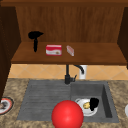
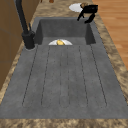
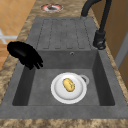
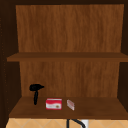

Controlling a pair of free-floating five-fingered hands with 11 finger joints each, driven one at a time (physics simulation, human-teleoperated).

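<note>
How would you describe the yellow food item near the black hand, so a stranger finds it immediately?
Look into the deep basin of the grey sink. A white plate lies on its floor, and the potato rests on it, near the right hand. It is the sole yellow, oval thing there.

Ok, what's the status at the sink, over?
Left hand up at cabinet shelf, beside red-white box. Right hand open above basin, near plate with yellow food. Red ball in front.

1. The sink [image 1: 45,100] looks like matt grey stone with a ribbed drainer.
2. The counter [image 3: 62,122] is rough speckled granite.
3. The shelf [image 4: 95,107] is grained wood.
4. The plate [image 3: 58,93] is glossy white.
5. The tap [image 1: 67,75] is matt black.
</note>
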